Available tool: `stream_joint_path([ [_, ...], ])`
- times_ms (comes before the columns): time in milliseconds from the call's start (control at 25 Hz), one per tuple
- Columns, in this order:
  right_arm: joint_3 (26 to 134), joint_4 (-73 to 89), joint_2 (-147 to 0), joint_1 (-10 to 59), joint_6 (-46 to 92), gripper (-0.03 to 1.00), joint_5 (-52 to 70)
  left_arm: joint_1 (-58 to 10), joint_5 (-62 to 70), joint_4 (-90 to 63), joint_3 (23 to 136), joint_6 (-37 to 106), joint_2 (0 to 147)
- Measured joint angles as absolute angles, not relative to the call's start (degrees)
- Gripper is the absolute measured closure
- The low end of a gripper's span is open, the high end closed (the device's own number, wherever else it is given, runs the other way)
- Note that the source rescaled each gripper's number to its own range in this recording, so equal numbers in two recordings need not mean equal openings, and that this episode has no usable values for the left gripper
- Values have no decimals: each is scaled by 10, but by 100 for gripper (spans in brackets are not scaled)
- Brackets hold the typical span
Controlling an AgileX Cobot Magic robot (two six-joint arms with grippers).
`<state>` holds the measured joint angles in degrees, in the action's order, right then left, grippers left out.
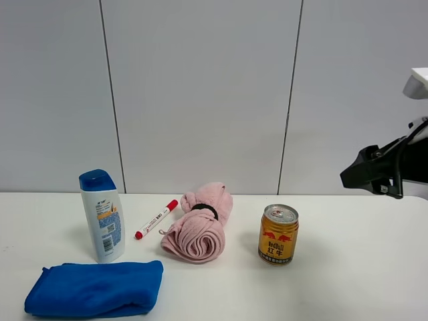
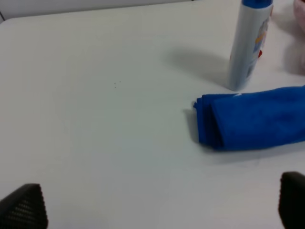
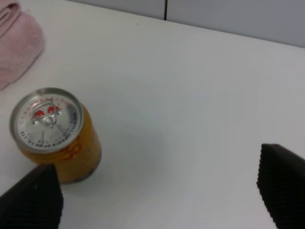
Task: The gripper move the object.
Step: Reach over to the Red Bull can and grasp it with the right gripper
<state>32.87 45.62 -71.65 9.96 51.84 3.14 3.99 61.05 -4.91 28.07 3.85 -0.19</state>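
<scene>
The table [image 1: 361,267] is white and flat. At its near edge, on the left, lies a folded blue cloth [image 1: 93,289]. Just behind the cloth stands a white bottle [image 1: 102,217] with a blue cap. The gold can [image 1: 278,235] stands up straight a bit right of the middle. Beside it on the left, not touching, is a rolled pink towel [image 1: 198,224]. A red pen [image 1: 156,219] lies between the towel and the bottle. At the back is a plain grey wall [image 1: 200,87].

From the can to the right edge the table is bare. The right pincer [image 3: 157,195] hangs in the air up and to the right of the can. It is wide open and holds nothing. The left pincer [image 2: 157,210] is wide open too and holds nothing. Bare table lies in front of it.
</scene>
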Motion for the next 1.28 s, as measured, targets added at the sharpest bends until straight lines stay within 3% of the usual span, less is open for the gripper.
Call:
stream_joint_path([
  [1080, 322, 452, -717, 118, 518, 31, 13, 40, 610, -49, 281, 38, -2],
  [1280, 281, 347, -716, 134, 404, 31, -39, 40, 610, -49, 281, 38, -2],
])
